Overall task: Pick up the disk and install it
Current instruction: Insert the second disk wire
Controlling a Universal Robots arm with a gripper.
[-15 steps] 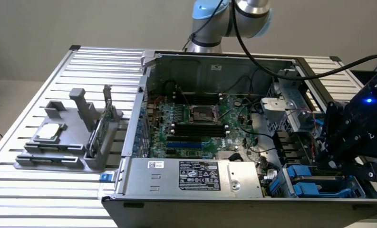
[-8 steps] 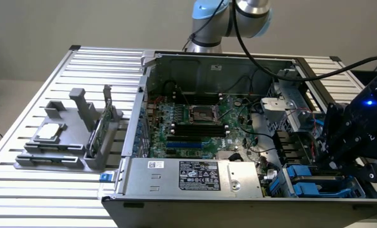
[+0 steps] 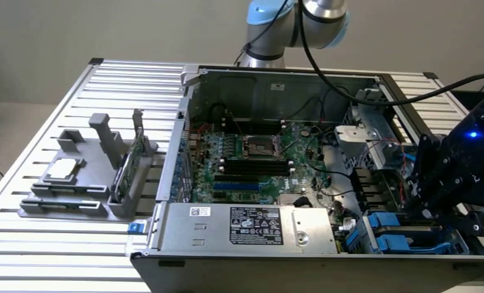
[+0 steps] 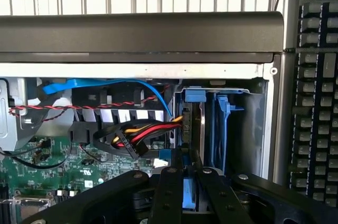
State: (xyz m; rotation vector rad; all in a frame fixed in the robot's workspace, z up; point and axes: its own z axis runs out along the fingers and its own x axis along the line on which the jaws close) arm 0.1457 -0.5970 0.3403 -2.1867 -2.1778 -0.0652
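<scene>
The disk (image 4: pixel 193 129), edged in blue rails, stands on edge in the drive bay (image 3: pixel 409 235) at the front corner of an open computer case (image 3: pixel 307 159), at the exterior view's lower right. In the wrist view the jaws are drawn narrow around the disk's near end, the black fingers (image 4: pixel 168 192) flanking its blue rail; the gripper (image 3: pixel 458 210) sits low over the bay, a blue light glowing on its housing.

Beside the disk in the bay stands a second blue carrier (image 4: pixel 222 123), close but apart. A bundle of red, yellow and black cables (image 4: pixel 142 131) runs up to the disk's connector edge, with a blue ribbon cable (image 4: pixel 105 84) arching above and a twisted red-and-black wire (image 4: pixel 79 106) strung across. These crowd the space just beside the bay. The green motherboard (image 3: pixel 254 159) fills the case floor, and a grey power supply (image 3: pixel 254 227) with a white label lies along the near wall.

The case rests on a slatted aluminium bench (image 3: pixel 71 110). To the exterior view's left, close beside the case, a grey holder (image 3: pixel 87 177) carries a small silver drive (image 3: pixel 66 170) and an upright green card (image 3: pixel 130 165). A black keyboard (image 4: pixel 317 76) lies beside the case in the wrist view. The arm's base (image 3: pixel 295 27) rises behind the case against a plain beige wall (image 3: pixel 103 30).
</scene>
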